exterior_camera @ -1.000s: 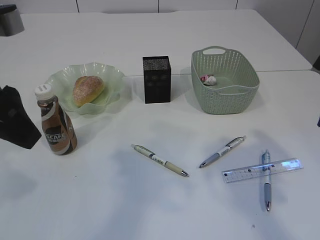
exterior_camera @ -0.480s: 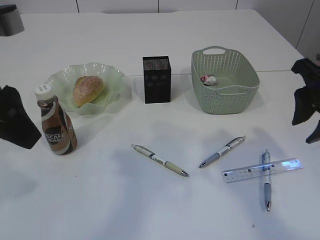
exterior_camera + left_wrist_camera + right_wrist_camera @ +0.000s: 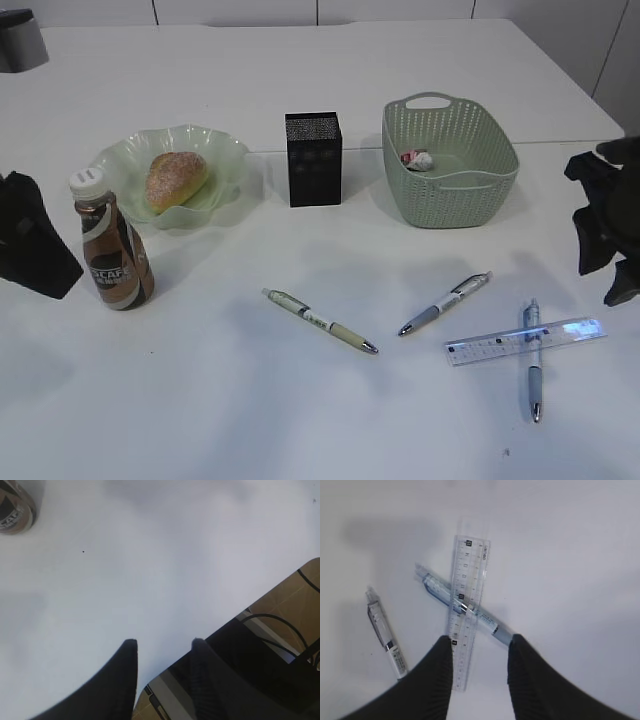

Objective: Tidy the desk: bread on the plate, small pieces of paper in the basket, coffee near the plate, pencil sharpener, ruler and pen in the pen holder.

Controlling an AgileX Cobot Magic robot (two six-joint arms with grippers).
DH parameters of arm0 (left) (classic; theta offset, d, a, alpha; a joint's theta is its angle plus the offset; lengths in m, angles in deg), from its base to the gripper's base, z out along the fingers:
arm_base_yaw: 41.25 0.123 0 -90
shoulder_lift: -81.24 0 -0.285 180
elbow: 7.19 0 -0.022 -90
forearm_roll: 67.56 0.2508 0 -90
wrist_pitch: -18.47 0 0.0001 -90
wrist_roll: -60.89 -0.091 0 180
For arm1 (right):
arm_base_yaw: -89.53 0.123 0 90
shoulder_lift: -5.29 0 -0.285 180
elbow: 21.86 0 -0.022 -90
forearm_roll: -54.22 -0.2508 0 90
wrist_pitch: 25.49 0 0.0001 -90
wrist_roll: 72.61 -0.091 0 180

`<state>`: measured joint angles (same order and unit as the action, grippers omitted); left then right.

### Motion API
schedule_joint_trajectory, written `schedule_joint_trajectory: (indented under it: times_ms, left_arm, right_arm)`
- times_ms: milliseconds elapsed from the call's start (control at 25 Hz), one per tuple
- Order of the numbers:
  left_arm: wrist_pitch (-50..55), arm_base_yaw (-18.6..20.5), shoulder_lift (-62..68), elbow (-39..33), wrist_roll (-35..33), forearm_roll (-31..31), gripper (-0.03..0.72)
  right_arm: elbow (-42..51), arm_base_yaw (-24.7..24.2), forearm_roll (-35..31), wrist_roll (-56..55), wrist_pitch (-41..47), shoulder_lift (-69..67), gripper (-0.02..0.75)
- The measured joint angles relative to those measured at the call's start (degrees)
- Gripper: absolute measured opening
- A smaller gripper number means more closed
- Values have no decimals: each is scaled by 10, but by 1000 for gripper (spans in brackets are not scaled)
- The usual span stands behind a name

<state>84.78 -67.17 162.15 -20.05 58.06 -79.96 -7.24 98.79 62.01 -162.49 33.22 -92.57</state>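
Right wrist view: my right gripper (image 3: 480, 652) is open and empty above the ruler (image 3: 466, 611), which points away, lying across a pen (image 3: 462, 605).

The right gripper (image 3: 605, 235) is cut off by the right edge of the exterior view. The coffee bottle (image 3: 15, 507) is cropped at the left wrist view's upper left corner. The ruler (image 3: 466, 611) half veils the light blue pen (image 3: 462, 606) crossing it.
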Motion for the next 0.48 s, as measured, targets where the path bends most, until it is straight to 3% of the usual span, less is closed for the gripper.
schedule_joint_trajectory:
  times_ms: [480]
  left_arm:
    - [1,0,0,0,0,-1,249]
  right_arm:
    - [4,0,-31,-4,-78,-64,385]
